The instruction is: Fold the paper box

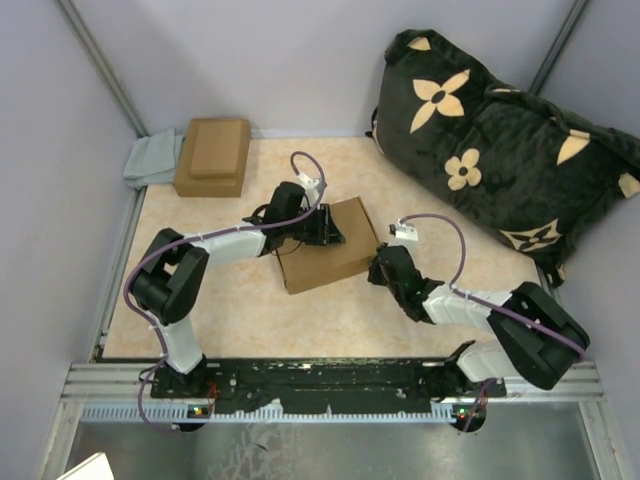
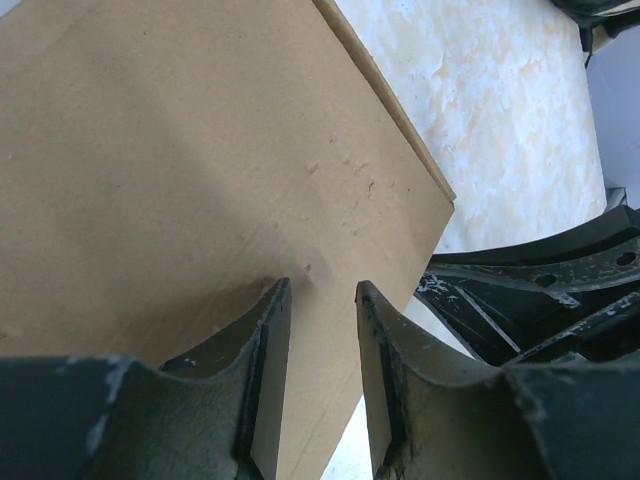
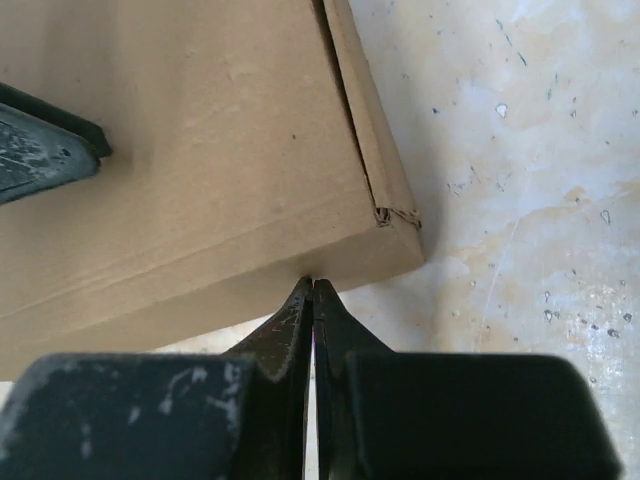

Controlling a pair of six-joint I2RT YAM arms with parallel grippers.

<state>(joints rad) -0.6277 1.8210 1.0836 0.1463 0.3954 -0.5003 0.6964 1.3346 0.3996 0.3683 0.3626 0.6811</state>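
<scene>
Right gripper (image 3: pixel 313 285) is pinched together and empty, with its tips right at the side wall of the paper box (image 1: pixel 330 262). Left gripper (image 2: pixel 322 290) sits slightly apart over the lid. The box lies mid-table (image 1: pixel 230 310), its long axis roughly left-right, and both arms are on it.

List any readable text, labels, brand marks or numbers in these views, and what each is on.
No readable text in any view.
paper box: plain tan cardboard, no print on the faces shown.
smaller cardboard box: plain, no print seen.
black cushion: tan flower motifs only, no legible letters.
base rail: any marking is too small to read.
</scene>
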